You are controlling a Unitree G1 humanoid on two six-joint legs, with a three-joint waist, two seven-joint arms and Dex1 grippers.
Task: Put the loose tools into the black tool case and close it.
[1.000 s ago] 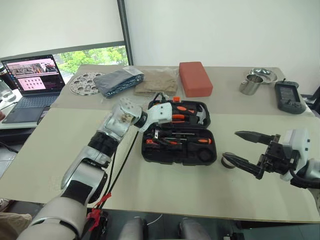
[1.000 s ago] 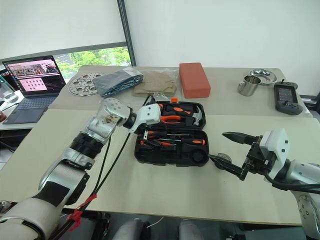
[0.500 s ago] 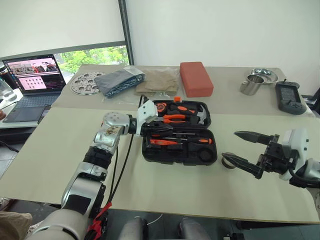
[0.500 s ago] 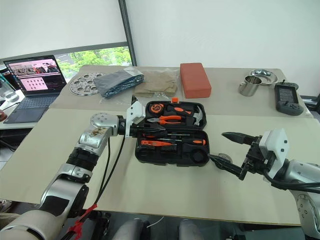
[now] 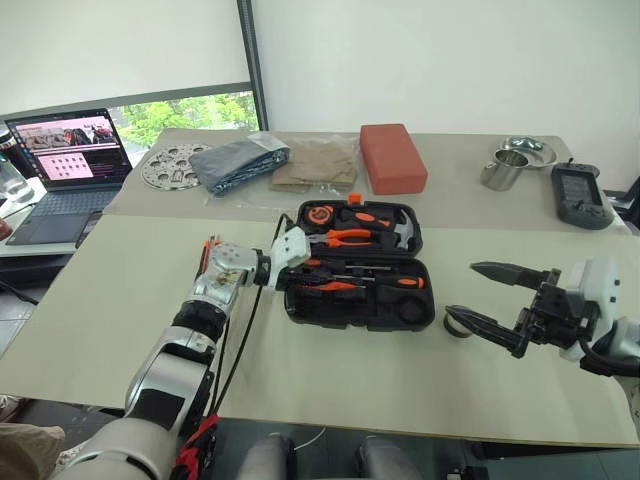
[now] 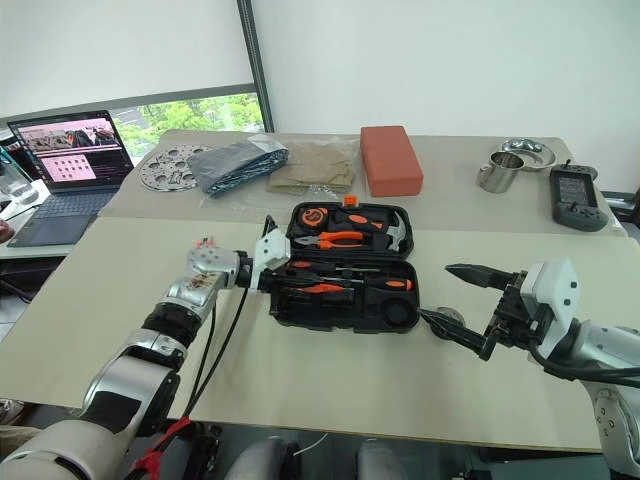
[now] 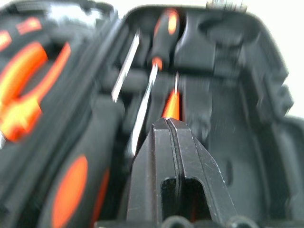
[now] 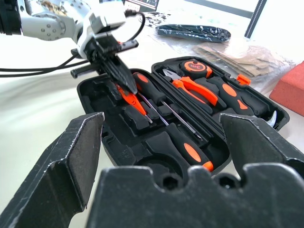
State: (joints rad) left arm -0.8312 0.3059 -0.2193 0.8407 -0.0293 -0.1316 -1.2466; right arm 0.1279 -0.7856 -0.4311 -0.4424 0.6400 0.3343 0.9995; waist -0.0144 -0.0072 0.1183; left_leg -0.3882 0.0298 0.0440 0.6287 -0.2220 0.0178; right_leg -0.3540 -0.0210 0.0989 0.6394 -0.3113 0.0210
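The right gripper (image 5: 492, 300) hovers over the near right part of the table (image 5: 100, 300), fingers spread wide, holding nothing. A small dark tape roll (image 5: 458, 322) lies on the table just beside its lower finger, to the right of the case (image 5: 362, 268). The case lies open at the table's centre, both halves flat. The left gripper (image 8: 124, 81) reaches into the near half from the left side, fingers pressed together, tip at the small orange screwdriver (image 8: 128, 99) seated in its slot; whether it touches cannot be told. Two black-and-orange screwdrivers (image 8: 178, 137) lie in the same half. The far half holds orange pliers (image 5: 343, 237) and a hammer (image 5: 403, 233). Beyond the case, a red block (image 5: 390, 157), a metal cup (image 5: 499, 168), and a laptop (image 5: 62, 170) at far left.
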